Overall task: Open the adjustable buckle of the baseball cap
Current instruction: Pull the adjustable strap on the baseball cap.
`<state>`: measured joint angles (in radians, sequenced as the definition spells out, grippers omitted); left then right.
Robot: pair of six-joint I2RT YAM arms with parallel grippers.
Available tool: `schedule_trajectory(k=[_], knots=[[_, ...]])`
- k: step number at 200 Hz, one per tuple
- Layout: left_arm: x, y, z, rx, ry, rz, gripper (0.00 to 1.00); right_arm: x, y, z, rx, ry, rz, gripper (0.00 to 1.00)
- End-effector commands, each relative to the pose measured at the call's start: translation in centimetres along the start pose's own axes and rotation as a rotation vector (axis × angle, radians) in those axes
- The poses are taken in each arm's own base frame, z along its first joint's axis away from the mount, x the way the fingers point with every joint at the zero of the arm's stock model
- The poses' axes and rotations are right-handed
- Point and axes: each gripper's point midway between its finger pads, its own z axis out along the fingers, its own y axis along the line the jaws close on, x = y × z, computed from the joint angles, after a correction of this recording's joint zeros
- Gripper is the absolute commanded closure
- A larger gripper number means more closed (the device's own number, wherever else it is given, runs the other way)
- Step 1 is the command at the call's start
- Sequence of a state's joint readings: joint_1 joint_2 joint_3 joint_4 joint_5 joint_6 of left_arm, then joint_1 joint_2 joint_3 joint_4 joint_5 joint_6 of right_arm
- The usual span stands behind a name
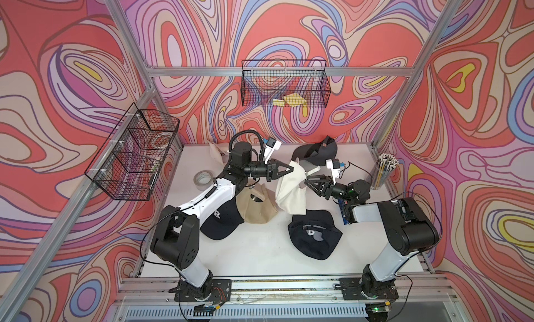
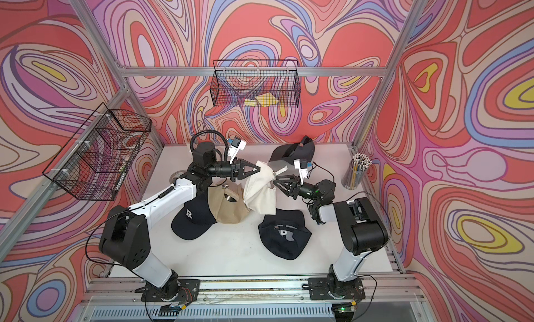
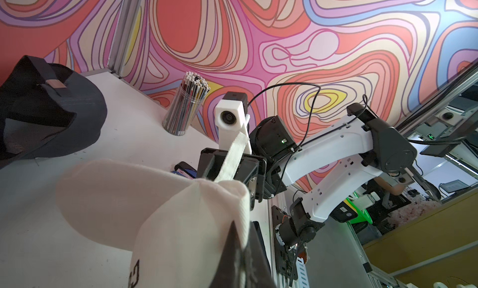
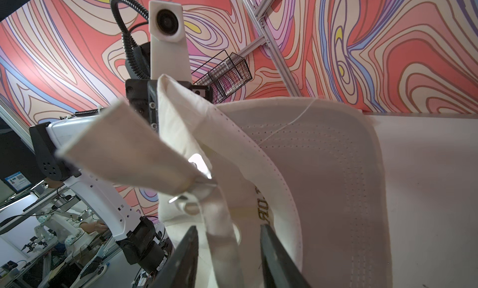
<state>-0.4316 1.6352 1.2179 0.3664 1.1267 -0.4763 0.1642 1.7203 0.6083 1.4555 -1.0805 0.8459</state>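
Observation:
A white baseball cap [image 1: 290, 190] [image 2: 257, 193] hangs above the table between both arms. My left gripper [image 1: 292, 169] [image 2: 259, 169] is shut on the cap's fabric edge [image 3: 160, 209], the cloth pinched between its dark jaws [image 3: 240, 237]. In the right wrist view the metal buckle [image 4: 200, 180] shines on the back strap [image 4: 222, 248], and the loose strap tail [image 4: 129, 149] sticks out from it. My right gripper [image 4: 229, 237] [image 1: 307, 182] is open, one jaw on each side of the strap just below the buckle, with a gap on both sides.
Two navy caps [image 1: 315, 236] [image 1: 219, 222] and a beige cap [image 1: 257, 205] lie on the table below. A dark cap [image 1: 315, 153] sits at the back, a tape roll [image 1: 202, 178] at the left, a pencil cup [image 1: 383, 167] at the right. Wire baskets [image 1: 133, 156] [image 1: 284, 83] hang on the walls.

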Motion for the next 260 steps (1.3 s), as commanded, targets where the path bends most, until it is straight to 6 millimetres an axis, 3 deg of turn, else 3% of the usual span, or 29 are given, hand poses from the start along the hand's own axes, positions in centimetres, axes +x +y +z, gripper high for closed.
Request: schedule_trajectory(k=[1,34,52,86,131,175,220,260], knots=[[-1.1,-1.6,0.2,0.058,-0.014,0.051,1.00,-0.2,0.5,-0.2,-0.009,-0.007,-0.026,0.65],[-1.0,-1.2,0.4,0.052,-0.013,0.040,1.00,-0.2,1.3,-0.4,-0.015,-0.008,-0.060,0.75],[-1.1,-1.0,0.3,0.033,-0.019,0.043,1.00,-0.5,1.9,-0.6,-0.013,-0.016,-0.091,0.86],[-1.1,-0.1,0.0,-0.055,-0.021,0.058,1.00,-1.0,1.3,-0.9,0.102,0.001,-0.132,1.00],[-0.7,0.6,0.0,-0.079,-0.016,0.043,0.84,-1.4,1.2,-1.6,0.231,0.056,-0.173,1.00],[-0.2,1.4,0.3,-0.073,-0.035,0.021,0.80,-2.0,0.9,-1.9,0.324,0.126,-0.187,1.00],[0.3,1.6,-0.1,-0.113,-0.030,0.058,0.47,-2.2,-0.1,-1.3,0.354,0.157,-0.144,1.00],[0.4,2.2,-1.1,-0.236,-0.015,0.143,0.35,-1.9,-1.5,-0.5,0.365,0.164,-0.115,1.00]])
